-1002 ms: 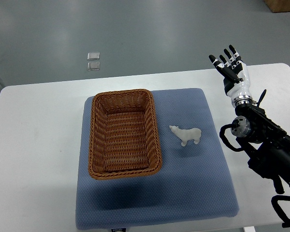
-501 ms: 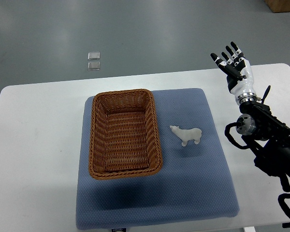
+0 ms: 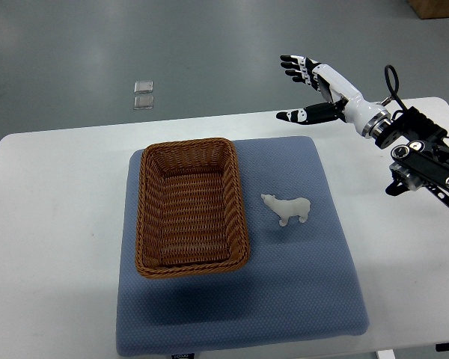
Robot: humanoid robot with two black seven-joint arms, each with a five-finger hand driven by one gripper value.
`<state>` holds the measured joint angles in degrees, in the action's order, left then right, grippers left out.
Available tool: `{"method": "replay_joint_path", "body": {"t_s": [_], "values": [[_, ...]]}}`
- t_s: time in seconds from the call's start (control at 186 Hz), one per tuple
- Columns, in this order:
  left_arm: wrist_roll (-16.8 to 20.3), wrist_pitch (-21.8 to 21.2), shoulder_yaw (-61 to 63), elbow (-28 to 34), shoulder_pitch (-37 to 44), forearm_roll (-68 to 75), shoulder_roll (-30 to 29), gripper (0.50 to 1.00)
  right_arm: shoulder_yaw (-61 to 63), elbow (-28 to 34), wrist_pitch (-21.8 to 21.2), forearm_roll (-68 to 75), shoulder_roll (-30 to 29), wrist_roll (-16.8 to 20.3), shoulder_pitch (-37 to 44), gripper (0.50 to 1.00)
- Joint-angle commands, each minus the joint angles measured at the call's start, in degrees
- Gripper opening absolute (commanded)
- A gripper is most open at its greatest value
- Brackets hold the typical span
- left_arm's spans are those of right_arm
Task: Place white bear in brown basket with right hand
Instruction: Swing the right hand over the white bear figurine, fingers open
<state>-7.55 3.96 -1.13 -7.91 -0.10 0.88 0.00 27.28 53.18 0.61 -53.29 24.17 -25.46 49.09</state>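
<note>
right hand [image 3: 314,84] fingers spread, holding nothing — up over far edge of the table [image 3: 52,224], pointing left | white bear [image 3: 287,209] standing on blue mat [image 3: 299,299], just right of brown basket [image 3: 190,206], not touching | basket on mat's left half — nothing inside

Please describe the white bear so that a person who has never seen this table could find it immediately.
On the white table lies a blue-grey mat, and on its left half stands a brown wicker basket. The white bear lies on the mat just right of the basket, not touching it. It is the only small white figure there, with four legs and its head towards the basket.
</note>
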Motion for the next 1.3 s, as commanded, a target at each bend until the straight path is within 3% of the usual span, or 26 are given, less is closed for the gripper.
{"method": "replay_joint_path", "body": {"t_s": [0.0,0.189,0.356,0.577,0.76,0.991,1.293], "values": [[-0.01,0.00,0.07,0.00,0.01,0.00,0.00,1.000,-3.55,1.84,-2.72,-7.89,2.99,0.06,2.50,0.919],[-0.01,0.00,-0.01,0.00,0.01,0.00,0.00,1.000,-5.66,4.38,-10.10,-24.84,7.56,-0.03,6.36,0.919],[-0.01,0.00,-0.01,0.00,0.01,0.00,0.00,1.000,-8.65,5.09,-11.86,-39.43,8.97,-0.03,8.47,0.919],[-0.01,0.00,-0.01,0.00,0.01,0.00,0.00,1.000,-14.45,7.02,-12.21,-42.16,11.25,-0.82,11.11,0.917],[-0.01,0.00,-0.01,0.00,0.01,0.00,0.00,1.000,-14.45,16.16,-21.00,-41.37,15.38,-4.95,13.57,0.917],[-0.01,0.00,-0.01,0.00,0.01,0.00,0.00,1.000,-14.45,18.89,-21.53,-40.41,14.33,-6.35,13.13,0.919],[-0.01,0.00,-0.10,0.00,0.01,0.00,0.00,1.000,-14.10,15.64,-18.98,-39.00,11.52,-1.17,7.77,0.915]]}}
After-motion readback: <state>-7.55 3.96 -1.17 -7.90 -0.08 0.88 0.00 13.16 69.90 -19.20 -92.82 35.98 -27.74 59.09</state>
